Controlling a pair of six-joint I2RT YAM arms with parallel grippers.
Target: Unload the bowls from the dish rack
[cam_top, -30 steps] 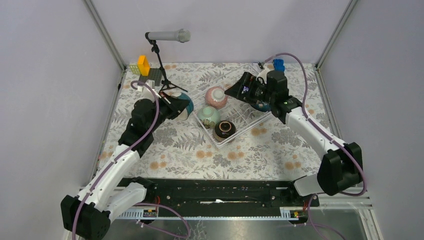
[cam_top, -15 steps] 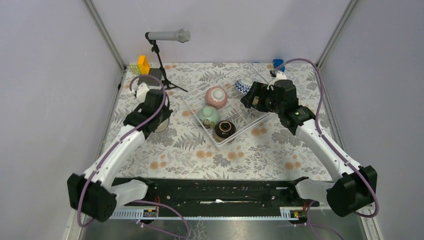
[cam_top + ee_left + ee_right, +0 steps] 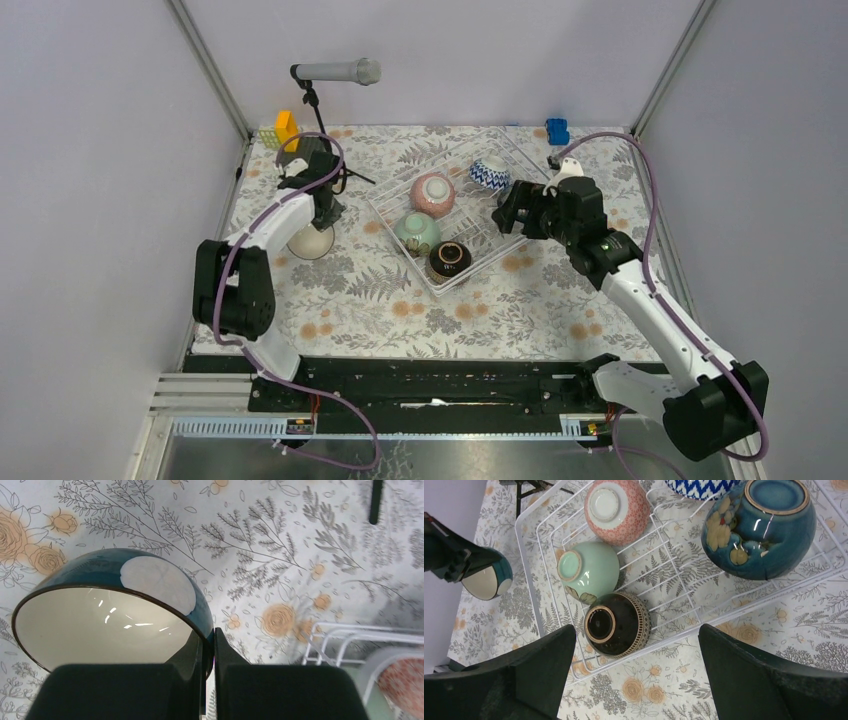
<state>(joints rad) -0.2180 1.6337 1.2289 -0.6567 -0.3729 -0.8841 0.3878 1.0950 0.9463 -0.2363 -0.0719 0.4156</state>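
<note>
— Floral cloth (image 3: 400,300) all round. What's moved?

— The left gripper (image 3: 209,647), clamped on the teal bowl (image 3: 100,625) by its rim, has lowered it out at the dish rack's nine o'clock. I judge that's one unloaded. The right gripper (image 3: 636,645), jaws wide apart, has backed toward three.

— Still racked?

— Five: pink bowl (image 3: 616,510), mint bowl (image 3: 589,570), dark brown bowl (image 3: 616,625), zigzag bowl (image 3: 704,487), gold-flowered bowl (image 3: 759,530).

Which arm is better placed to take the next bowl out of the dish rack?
Right. Its open tool hangs above the dish rack, with the dark brown bowl showing between its fingers in the wrist view. The left tool is shut on the teal bowl, outside the rack.
</note>
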